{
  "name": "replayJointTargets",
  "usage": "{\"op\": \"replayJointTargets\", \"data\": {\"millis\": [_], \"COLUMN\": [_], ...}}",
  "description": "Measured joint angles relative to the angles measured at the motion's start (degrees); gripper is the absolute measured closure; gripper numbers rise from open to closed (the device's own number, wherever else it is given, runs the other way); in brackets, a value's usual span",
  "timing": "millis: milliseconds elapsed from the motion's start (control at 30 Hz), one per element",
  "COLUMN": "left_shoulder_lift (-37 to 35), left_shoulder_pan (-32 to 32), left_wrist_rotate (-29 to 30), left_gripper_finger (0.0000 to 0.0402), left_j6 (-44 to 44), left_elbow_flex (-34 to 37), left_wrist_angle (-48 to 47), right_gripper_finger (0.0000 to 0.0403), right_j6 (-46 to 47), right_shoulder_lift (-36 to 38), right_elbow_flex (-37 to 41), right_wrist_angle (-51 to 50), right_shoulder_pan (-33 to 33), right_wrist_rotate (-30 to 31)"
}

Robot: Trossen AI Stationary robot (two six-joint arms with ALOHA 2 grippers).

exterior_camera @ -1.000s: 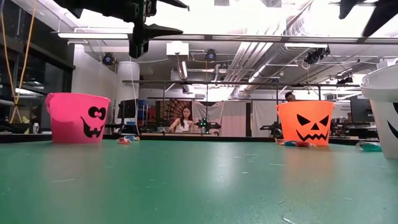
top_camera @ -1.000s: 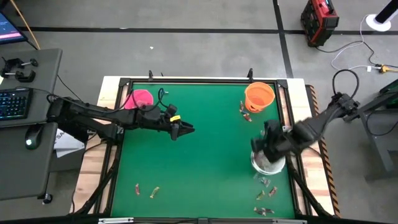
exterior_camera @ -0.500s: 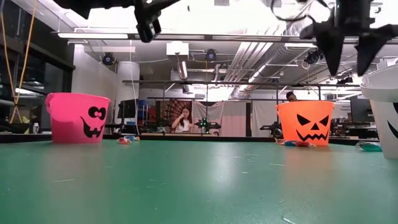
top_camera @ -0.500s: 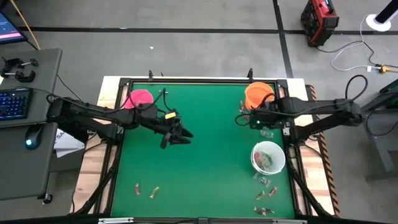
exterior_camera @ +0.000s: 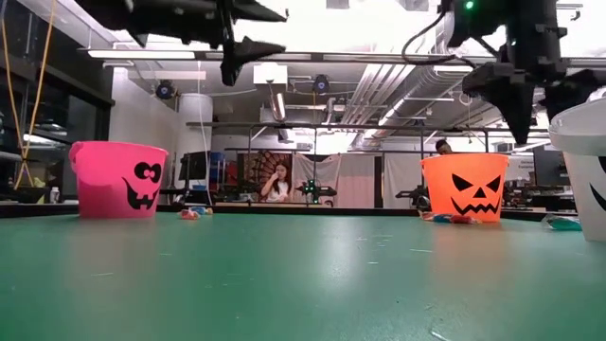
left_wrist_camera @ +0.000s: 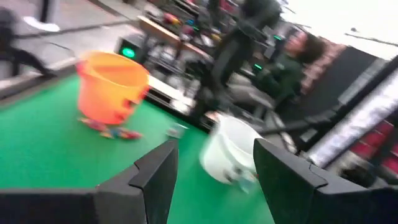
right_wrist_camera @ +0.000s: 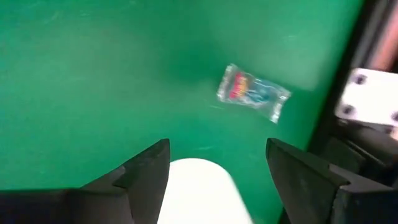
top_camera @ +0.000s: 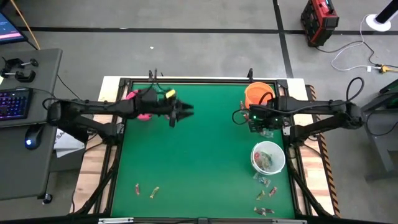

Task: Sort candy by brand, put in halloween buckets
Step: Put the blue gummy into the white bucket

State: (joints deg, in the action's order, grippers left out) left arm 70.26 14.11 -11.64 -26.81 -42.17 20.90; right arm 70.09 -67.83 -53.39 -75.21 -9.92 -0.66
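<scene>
High view: on the green worktop [top_camera: 199, 149], the bright pink plastic bucket [top_camera: 138, 99] sits at the far left corner, the orange plastic bucket [top_camera: 258, 94] at the far right corner, and the white translucent bucket [top_camera: 268, 157] by the right edge, with sweets inside. Small wrapped candies [top_camera: 266, 196] lie scattered near the right near corner, and a few [top_camera: 146, 190] near the left near corner. The left gripper [top_camera: 186, 111] hovers beside the pink bucket, fingers spread, empty. The right gripper [top_camera: 260, 124] hangs between the orange and white buckets, fingers apart, empty, above a clear-silvery wrapped sweet [right_wrist_camera: 252, 92].
</scene>
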Motion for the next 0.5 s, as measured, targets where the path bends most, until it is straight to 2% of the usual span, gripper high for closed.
{"op": "replayJointTargets", "data": {"millis": [133,267,367,500], "left_shoulder_lift": [0.3,1.9,4.6,10.5], "left_shoulder_pan": [8.2,15.2,19.7,24.1], "left_wrist_rotate": [-6.0,-9.9,-14.5,-23.4], "left_gripper_finger": [0.0204,0.0204,0.0204,0.0204], "left_j6": [-0.9,-0.4,2.3,3.5], "left_elbow_flex": [-1.0,-1.7,-2.5,-3.9], "left_wrist_angle": [0.0,0.0,0.0,-0.2], "right_gripper_finger": [0.0144,0.0144,0.0144,0.0144], "right_j6": [-3.0,-2.7,-1.7,-1.6], "right_shoulder_lift": [0.0,0.0,0.0,-0.8], "right_elbow_flex": [2.1,2.8,2.8,2.8], "right_wrist_angle": [5.2,6.1,5.4,3.4], "right_shoulder_pan": [-3.1,-6.2,-7.7,-9.3], "right_wrist_rotate": [-1.5,-1.8,-3.6,-5.6]}}
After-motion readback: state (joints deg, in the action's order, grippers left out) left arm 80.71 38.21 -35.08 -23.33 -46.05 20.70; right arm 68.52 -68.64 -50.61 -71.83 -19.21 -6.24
